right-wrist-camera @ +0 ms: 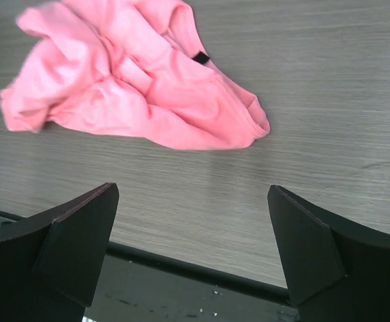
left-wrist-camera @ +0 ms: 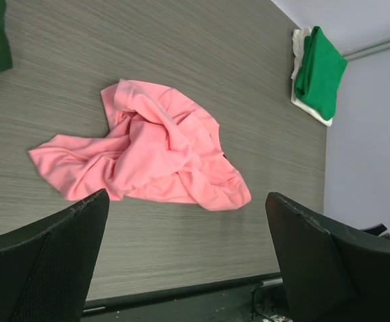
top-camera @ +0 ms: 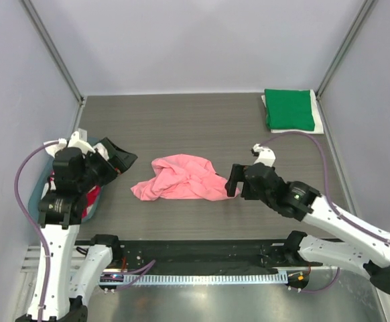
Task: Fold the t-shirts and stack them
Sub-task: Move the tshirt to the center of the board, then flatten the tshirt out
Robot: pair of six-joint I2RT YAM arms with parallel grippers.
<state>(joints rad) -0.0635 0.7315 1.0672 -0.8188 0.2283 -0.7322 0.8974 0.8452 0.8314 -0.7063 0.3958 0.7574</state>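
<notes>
Pink t-shirt [top-camera: 181, 178], just ahead of both grippers: soft matt cloth, looks like fine knit, crumpled in loose folds. Small dark label [right-wrist-camera: 200, 58] at neck, material n/k. Green t-shirt [top-camera: 289, 109], far beyond right gripper [right-wrist-camera: 193, 189]: matt cloth, lies smooth & flat. White layer [left-wrist-camera: 297, 64] under it: matt cloth too. Table [top-camera: 181, 121]: grey wood-grain look, matt, fine straight streaks. Fingers [right-wrist-camera: 309, 248] of right gripper: blk plastic, matt, smooth faces, pale wear along edges. Fingers [left-wrist-camera: 41, 268] of left gripper [left-wrist-camera: 187, 198]: same blk plastic w/ fine dotted texture on inner face. Plate [top-camera: 215, 302] behind arm bases: bare metal, dull sheen. Cables [top-camera: 18, 184]: purple, smooth, slight gloss. Arm shells [top-camera: 342, 221]: white plastic, semi-gloss.
</notes>
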